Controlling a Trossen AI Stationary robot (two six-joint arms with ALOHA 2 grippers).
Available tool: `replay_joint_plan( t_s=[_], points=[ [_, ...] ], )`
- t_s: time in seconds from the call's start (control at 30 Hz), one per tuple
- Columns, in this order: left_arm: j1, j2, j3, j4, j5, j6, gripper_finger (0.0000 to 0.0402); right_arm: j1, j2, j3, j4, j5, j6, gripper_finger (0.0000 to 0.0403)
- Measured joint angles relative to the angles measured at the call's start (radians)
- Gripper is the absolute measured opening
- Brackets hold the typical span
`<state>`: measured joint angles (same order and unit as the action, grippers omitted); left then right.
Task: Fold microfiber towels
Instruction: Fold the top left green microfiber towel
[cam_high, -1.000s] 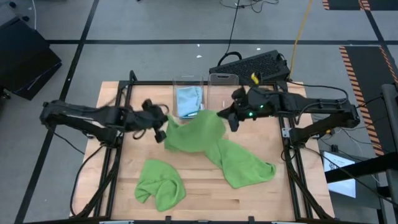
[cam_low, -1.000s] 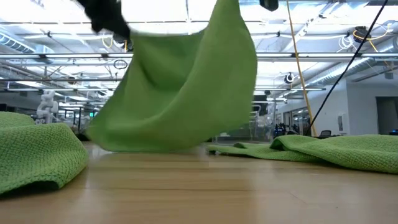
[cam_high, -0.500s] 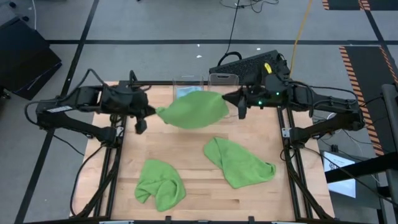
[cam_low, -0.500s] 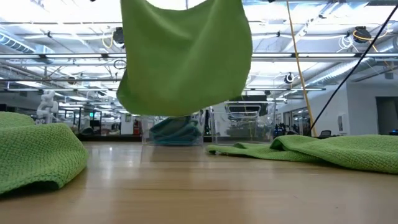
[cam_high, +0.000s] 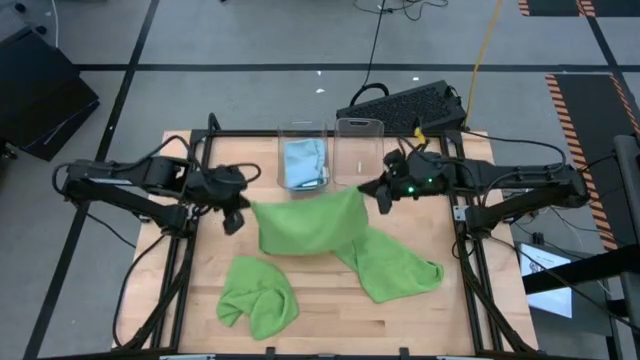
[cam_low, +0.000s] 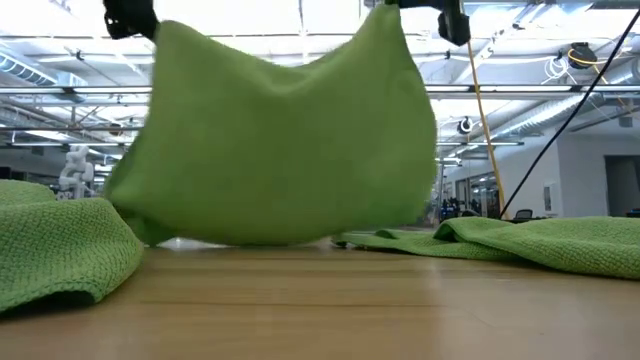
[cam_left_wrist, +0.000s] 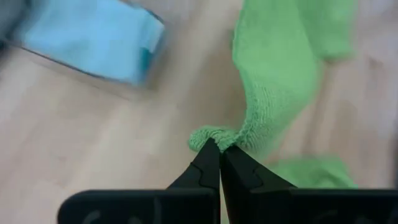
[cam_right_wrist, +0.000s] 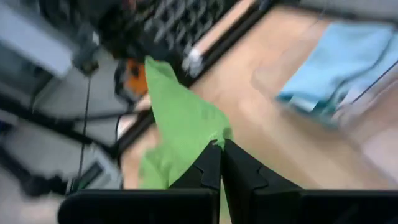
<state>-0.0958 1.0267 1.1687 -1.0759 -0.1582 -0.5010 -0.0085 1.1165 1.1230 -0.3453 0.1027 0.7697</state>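
Note:
A lime green microfiber towel (cam_high: 310, 222) hangs spread between my two grippers above the middle of the table. My left gripper (cam_high: 244, 207) is shut on its left upper corner and my right gripper (cam_high: 372, 193) on its right upper corner. In the low view the towel (cam_low: 280, 150) sags in a wide curve, and I cannot tell whether its bottom edge touches the wood. A crumpled green towel (cam_high: 258, 295) lies near the front edge. A third green towel (cam_high: 398, 268) lies at the right, partly under the hanging one. My left gripper pinches a bunched corner (cam_left_wrist: 214, 135) of the green towel between its two fingertips, slanting down from the table's left. The cloth hangs below and away from the fingers. My right gripper pinches the opposite upper corner (cam_right_wrist: 214, 138) between its fingertips, coming nearly level from the table's right. The towel droops from it in a slack curve.
Two clear bins stand at the table's far edge: the left one (cam_high: 303, 160) holds a folded light blue towel, and the right one (cam_high: 358, 150) looks empty. A dark keyboard-like object (cam_high: 405, 105) lies beyond the far right corner. Bare wood shows at the front centre.
Both grippers carried the green towel up and toward the far edge, lifting it clear of the table and the right-hand towel. They then came back down toward the near side. The towel, bunched at mid-swing, now hangs spread wide between them, low over the table.

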Motion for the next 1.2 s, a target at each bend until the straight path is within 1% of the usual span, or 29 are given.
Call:
replay_joint_plan(
  t_s=[0.07,0.13,0.2,0.3,0.43,0.53,0.6,0.7,0.77,0.83,0.9,1.0,1.07,1.2],
  points=[
    [0.011,-0.009,0.0,0.02,-0.053,-0.004,0.0001,-0.01,-0.021,-0.021,0.063,0.05,0.004,0.0],
    [0.022,-0.017,0.0,0.067,-0.056,-0.005,0.0002,-0.016,-0.039,-0.033,0.093,0.079,-0.003,0.0],
    [0.023,-0.037,0.0,0.121,-0.051,0.011,0.0002,-0.018,-0.058,-0.034,0.087,0.084,-0.017,0.0],
    [0.004,-0.075,0.001,0.19,0.012,0.027,0.0002,-0.003,-0.081,-0.035,0.061,0.078,-0.041,0.0],
    [-0.039,-0.091,0.001,0.163,0.137,0.0,0.0002,0.05,-0.097,-0.035,-0.028,0.022,-0.043,0.0],
    [-0.099,-0.09,-0.036,0.113,0.159,-0.062,0.0002,0.102,-0.095,-0.041,-0.138,-0.003,0.001,0.0],
    [-0.144,-0.087,-0.096,0.121,0.173,-0.097,0.0003,0.137,-0.096,-0.077,-0.153,-0.005,0.047,0.0],
    [-0.207,-0.086,-0.218,0.202,0.242,-0.17,0.0002,0.181,-0.102,-0.159,-0.085,-0.065,0.127,0.0],
    [-0.242,-0.086,-0.293,0.308,0.298,-0.242,0.0002,0.209,-0.102,-0.224,0.027,-0.126,0.197,0.0],
    [-0.279,-0.085,-0.356,0.41,0.332,-0.305,0.0002,0.244,-0.102,-0.298,0.144,-0.161,0.265,0.0],
    [-0.313,-0.083,-0.406,0.522,0.333,-0.356,0.0002,0.279,-0.101,-0.369,0.268,-0.16,0.333,0.0],
    [-0.356,-0.076,-0.468,0.65,0.294,-0.421,0.0002,0.329,-0.102,-0.457,0.412,-0.158,0.424,0.0],
    [-0.38,-0.066,-0.505,0.724,0.284,-0.457,0.0002,0.359,-0.102,-0.5,0.447,-0.158,0.477,0.0],
    [-0.434,-0.019,-0.574,0.823,0.289,-0.534,0.0003,0.418,-0.101,-0.559,0.447,-0.161,0.574,0.0]
  ],
)
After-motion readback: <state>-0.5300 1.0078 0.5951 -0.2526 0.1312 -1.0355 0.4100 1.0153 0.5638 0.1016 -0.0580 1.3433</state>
